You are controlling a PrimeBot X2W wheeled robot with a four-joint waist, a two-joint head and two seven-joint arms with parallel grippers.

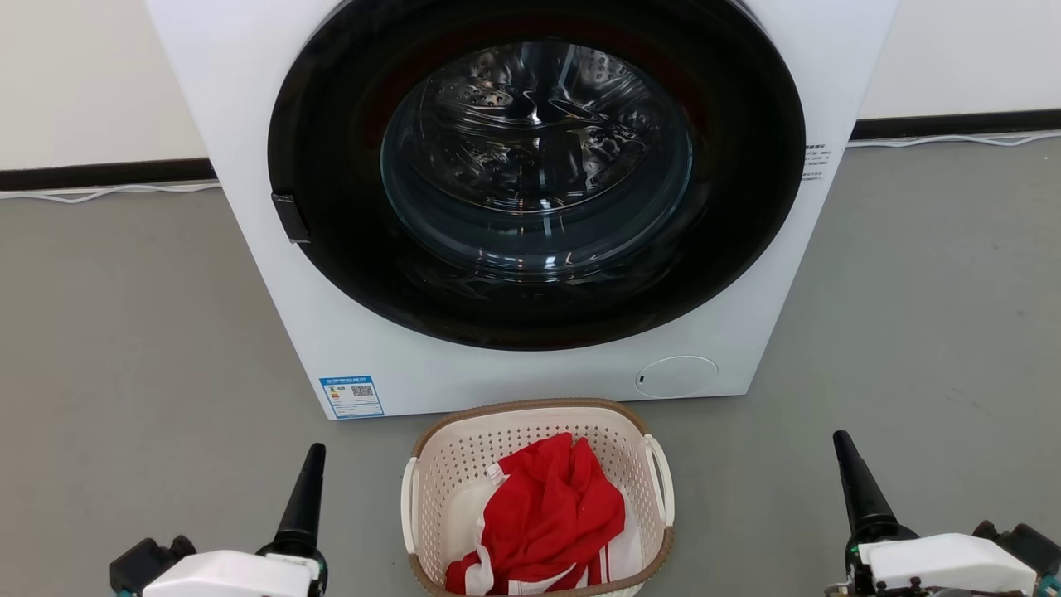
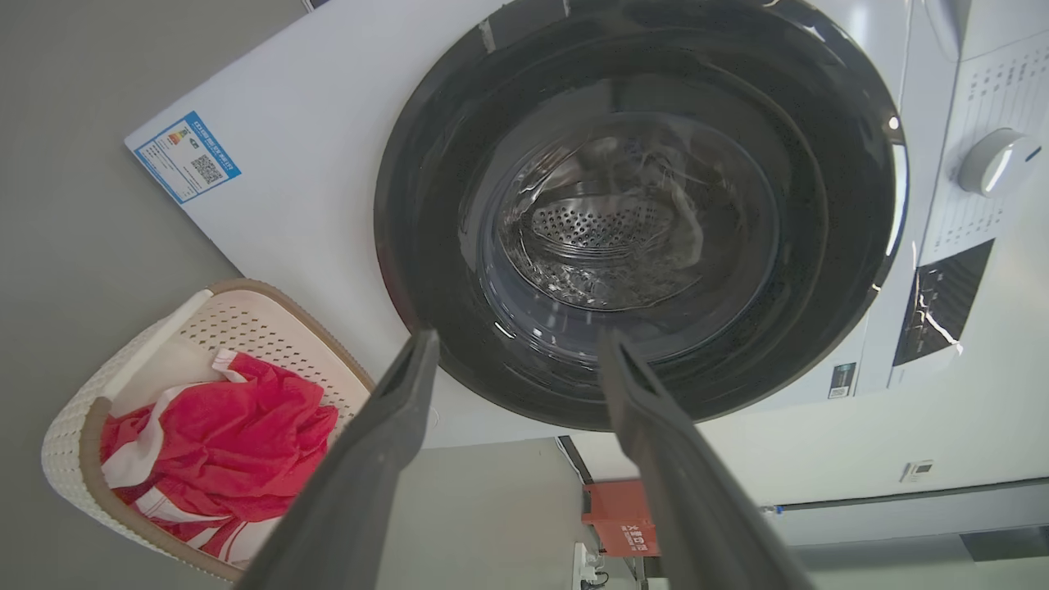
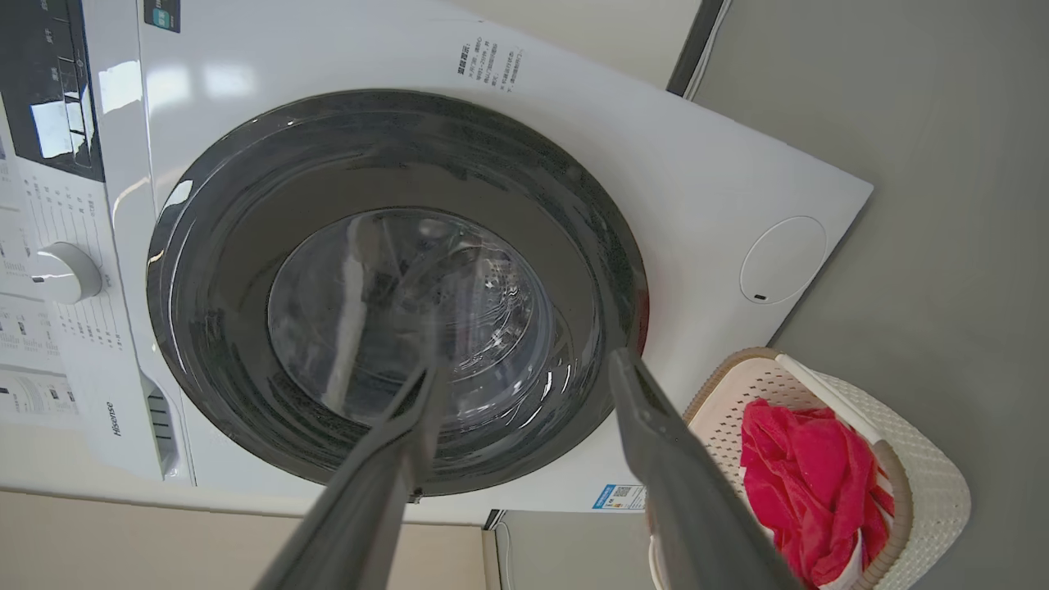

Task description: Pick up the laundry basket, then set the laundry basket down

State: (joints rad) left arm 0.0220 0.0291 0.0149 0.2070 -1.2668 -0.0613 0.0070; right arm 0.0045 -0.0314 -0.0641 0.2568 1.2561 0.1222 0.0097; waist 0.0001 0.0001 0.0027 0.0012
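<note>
The laundry basket (image 1: 464,452) stands on the grey floor (image 1: 124,348) at the bottom centre of the head view, upright, its brown woven-look rim facing up and a white handle (image 1: 661,477) showing on each side. A crumpled red garment with white trim (image 1: 551,506) lies inside it, filling most of the bottom. Just above the basket in the frame is the white front-loading washing machine (image 1: 331,348), very near the basket's far rim; whether they touch cannot be told. Its round dark-framed glass door (image 1: 535,166) is closed and the steel drum shows through. A blue label (image 1: 351,396) sits at the machine's lower left corner and a round cover (image 1: 677,376) at its lower right. The left gripper (image 1: 313,454) is at the lower left of the frame and the right gripper (image 1: 844,444) at the lower right, each well apart from the basket and touching nothing. In the left wrist view the two dark fingers (image 2: 393,426) are spread wide with nothing between them, the basket at lower left. The right wrist view shows the same wide, empty spread of fingers (image 3: 656,434), the basket at lower right.
</note>
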